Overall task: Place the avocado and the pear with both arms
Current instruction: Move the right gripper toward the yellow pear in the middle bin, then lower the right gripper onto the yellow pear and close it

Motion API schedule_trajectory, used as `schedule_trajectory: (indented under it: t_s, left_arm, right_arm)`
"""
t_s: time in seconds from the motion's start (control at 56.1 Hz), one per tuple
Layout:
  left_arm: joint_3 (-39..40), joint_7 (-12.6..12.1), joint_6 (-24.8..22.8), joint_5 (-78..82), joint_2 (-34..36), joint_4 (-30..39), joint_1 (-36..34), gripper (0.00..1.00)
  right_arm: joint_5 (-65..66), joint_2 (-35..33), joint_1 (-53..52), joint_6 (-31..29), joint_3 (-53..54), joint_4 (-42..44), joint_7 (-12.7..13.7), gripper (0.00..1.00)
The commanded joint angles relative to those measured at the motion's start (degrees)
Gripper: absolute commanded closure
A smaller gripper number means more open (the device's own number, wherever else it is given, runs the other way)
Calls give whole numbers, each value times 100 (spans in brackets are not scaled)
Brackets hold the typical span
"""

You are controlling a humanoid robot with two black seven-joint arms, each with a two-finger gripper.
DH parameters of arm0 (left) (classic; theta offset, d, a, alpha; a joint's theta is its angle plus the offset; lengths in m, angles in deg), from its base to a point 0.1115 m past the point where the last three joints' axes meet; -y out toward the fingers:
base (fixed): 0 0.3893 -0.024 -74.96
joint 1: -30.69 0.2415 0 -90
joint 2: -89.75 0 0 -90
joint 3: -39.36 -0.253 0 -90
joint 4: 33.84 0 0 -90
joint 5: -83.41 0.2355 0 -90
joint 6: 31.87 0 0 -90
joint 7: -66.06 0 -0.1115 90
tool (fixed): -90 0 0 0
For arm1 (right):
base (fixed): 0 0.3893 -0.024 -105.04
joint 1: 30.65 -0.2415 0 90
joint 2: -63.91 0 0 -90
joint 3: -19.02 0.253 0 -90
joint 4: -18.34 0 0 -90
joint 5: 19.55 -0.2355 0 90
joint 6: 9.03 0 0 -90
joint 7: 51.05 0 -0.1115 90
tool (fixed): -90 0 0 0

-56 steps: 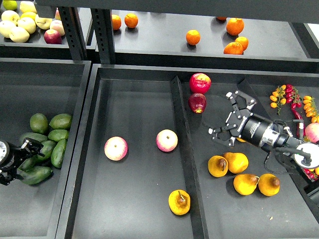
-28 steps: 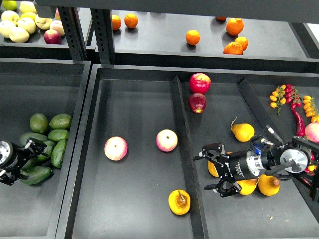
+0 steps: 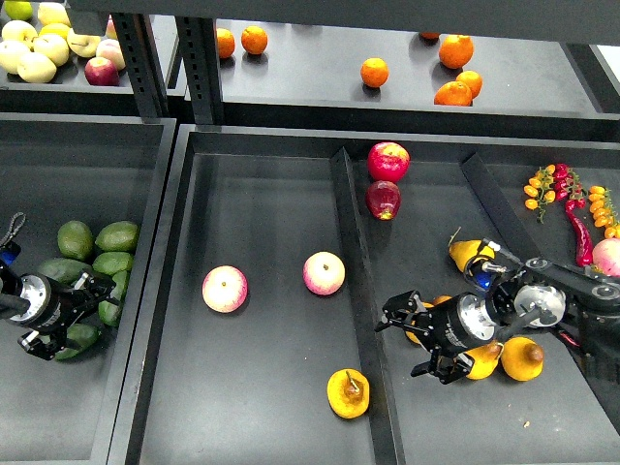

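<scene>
My right claw (image 3: 415,339) hangs spread beside the yellow pears, gripping nothing; the pear (image 3: 349,393) lies alone in the middle bin. My left claw (image 3: 76,312) sits among the avocado (image 3: 77,338) pile, spread unclear. No legible writing.

Single head view, looking forward-down, over fruit trays (image 3: 262,145).

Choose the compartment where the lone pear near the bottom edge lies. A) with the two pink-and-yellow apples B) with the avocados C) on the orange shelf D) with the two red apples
A: the pear lies left of the divider, sharing the tray with both pink-and-yellow apples.
</scene>
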Motion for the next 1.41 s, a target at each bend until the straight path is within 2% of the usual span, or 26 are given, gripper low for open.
schedule_trajectory:
  t_s: [0.0, 0.606, 0.855, 1.158, 1.389]
  left_arm:
    - [1, 0, 0, -1, 5, 0, -3, 0]
    - [54, 0, 0, -1, -75, -9, 6, 0]
    - [54, 0, 0, -1, -92, 0, 6, 0]
    - [62, 0, 0, -1, -101, -9, 6, 0]
    - [62, 0, 0, -1, -127, -9, 15, 0]
  right_arm:
    - [-41, 97, -3, 1, 55, -13, 0, 0]
    - [-67, 238, 129, 1, 125, 137, 0, 0]
    - [-41, 238, 516, 1, 723, 119, 0, 0]
    - [-93, 141, -152, 1, 468, 154, 0, 0]
    - [-340, 123, -539, 1, -235, 268, 0, 0]
